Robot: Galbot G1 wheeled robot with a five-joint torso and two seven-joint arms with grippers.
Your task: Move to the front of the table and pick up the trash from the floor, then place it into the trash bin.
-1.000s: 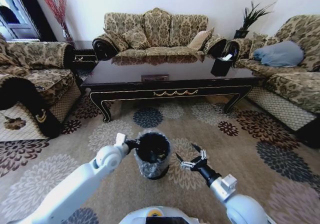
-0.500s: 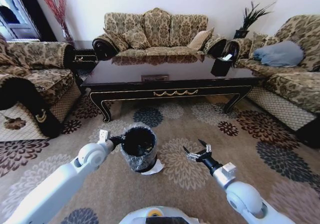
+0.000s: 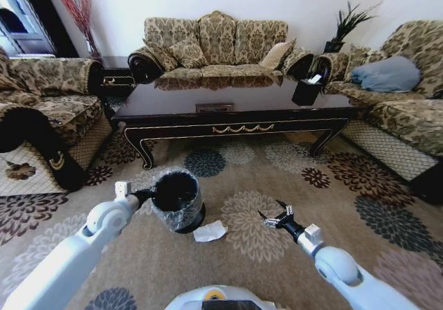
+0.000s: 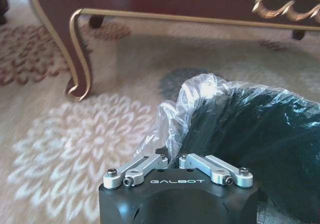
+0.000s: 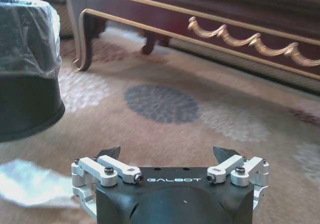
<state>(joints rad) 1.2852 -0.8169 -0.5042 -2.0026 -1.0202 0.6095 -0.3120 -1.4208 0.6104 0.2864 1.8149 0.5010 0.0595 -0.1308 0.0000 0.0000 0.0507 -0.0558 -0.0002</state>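
Left gripper: we see it closed on the rim of the trash bin, held over the floor before the table.
Right gripper: wide open, empty.
Trash: white paper scrap beside the bin, to the left of our right gripper; this arm is nearer.
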